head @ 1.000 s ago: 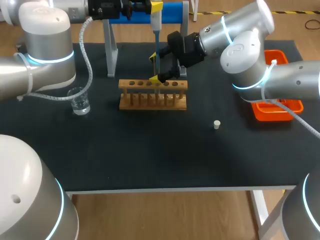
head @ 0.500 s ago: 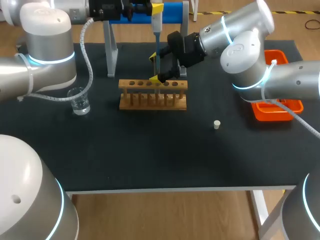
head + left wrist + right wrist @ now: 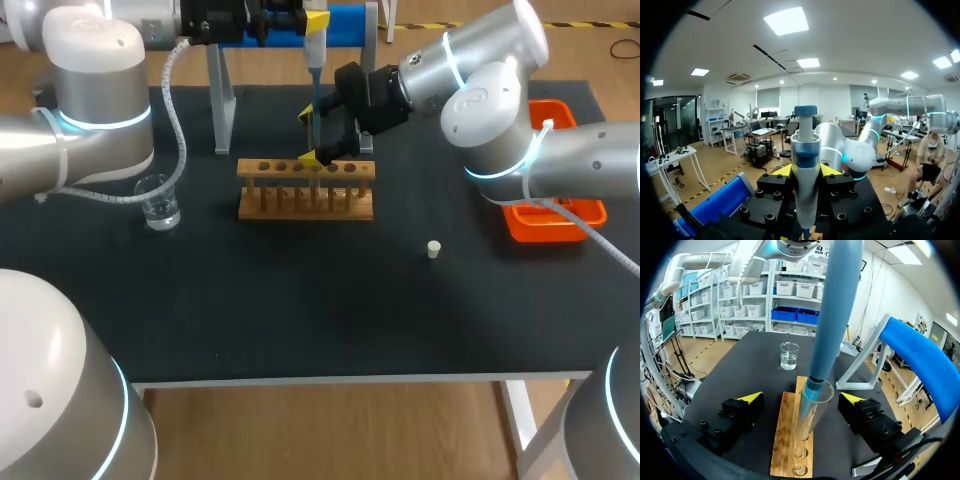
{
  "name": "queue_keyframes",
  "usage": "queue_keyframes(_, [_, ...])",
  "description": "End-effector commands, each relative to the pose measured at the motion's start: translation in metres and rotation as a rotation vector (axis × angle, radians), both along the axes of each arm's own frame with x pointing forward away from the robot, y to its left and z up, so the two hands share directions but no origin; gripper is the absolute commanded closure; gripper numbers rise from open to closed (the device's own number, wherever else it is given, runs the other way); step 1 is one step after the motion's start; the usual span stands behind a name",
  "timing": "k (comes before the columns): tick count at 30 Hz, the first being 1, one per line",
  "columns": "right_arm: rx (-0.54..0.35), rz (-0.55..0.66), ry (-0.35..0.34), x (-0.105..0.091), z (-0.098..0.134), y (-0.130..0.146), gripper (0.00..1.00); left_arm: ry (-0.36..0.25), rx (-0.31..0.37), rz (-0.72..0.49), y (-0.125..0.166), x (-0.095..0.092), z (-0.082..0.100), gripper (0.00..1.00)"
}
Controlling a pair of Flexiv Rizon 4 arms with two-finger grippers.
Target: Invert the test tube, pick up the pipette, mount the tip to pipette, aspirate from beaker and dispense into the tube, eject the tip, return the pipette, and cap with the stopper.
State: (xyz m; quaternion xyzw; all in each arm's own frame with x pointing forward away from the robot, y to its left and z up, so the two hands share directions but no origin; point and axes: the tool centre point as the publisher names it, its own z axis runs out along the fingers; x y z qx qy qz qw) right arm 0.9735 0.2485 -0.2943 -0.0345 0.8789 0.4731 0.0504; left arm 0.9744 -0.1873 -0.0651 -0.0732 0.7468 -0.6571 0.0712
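Pipette [image 3: 314, 60]: one only, held upright, its long axis straight up and down, plunger end on top and its blue tip pointing down into the mouth of the single test tube [image 3: 810, 412]. The tube also stands upright, open end up, in a hole of the one wooden rack [image 3: 305, 190] near the table's [image 3: 300, 300] far middle.

Two claws are in view. The left claw [image 3: 806, 171], high over the rack, is pinching the pipette's white body between both yellow tips. The right claw [image 3: 802, 397] is at tube height above the rack with its fingers spread, one on each side of the tube and neither touching it.

One glass beaker [image 3: 158, 203] with a little clear liquid stands to the rack's left, well apart from it. One small white stopper [image 3: 433, 249] lies on the table to the rack's right and nearer the front edge. One orange tray [image 3: 545, 222] sits at the table's right side, partly hidden by the right arm. One stand with a blue bar [image 3: 345, 22] is behind the rack.
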Motion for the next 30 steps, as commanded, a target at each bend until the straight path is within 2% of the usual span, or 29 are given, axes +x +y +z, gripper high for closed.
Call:
queue_keyframes(1, [-0.004,0.002,0.003,0.0009,0.0007,0.0,0.0,-0.001,0.001,0.001,-0.0016,0.0016,-0.0014,1.0])
queue_keyframes(30, [-0.004,0.002,0.003,0.0009,0.0007,0.0,0.0,-0.007,0.002,0.008,-0.0027,0.0022,-0.0103,1.0])
